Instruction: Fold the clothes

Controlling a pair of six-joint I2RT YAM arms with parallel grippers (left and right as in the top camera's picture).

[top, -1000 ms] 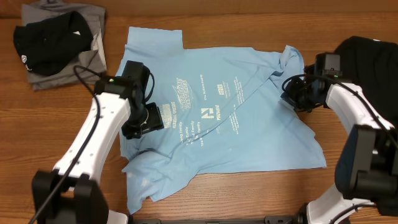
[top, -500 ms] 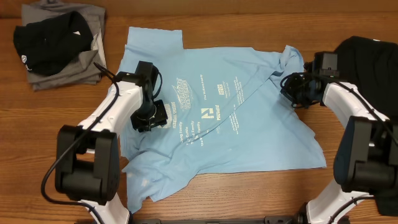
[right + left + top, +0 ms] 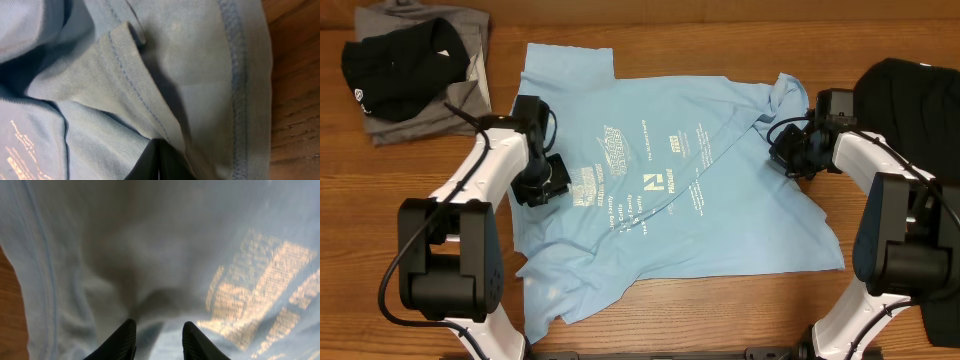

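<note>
The light-blue T-shirt [image 3: 670,190] with printed lettering lies spread on the wooden table, its bottom hem's back corner folded inward. My left gripper [image 3: 538,182] is low over the shirt's left side, beside the lettering; in the left wrist view its fingers [image 3: 156,340] are open with the cloth [image 3: 150,255] just beyond them. My right gripper [image 3: 788,152] is at the shirt's bottom hem; in the right wrist view its fingers [image 3: 159,162] are pressed together on a hemmed fold of the blue cloth [image 3: 150,85]. A black T-shirt [image 3: 905,105] lies at the right edge.
A pile of folded black and grey clothes [image 3: 415,70] sits at the back left corner. Bare wood [image 3: 720,310] shows along the front of the table and between the pile and the blue shirt.
My left gripper has slid to the left and slightly back across the shirt toward its left edge. My right gripper has stayed by the bottom hem, shifting only slightly.
</note>
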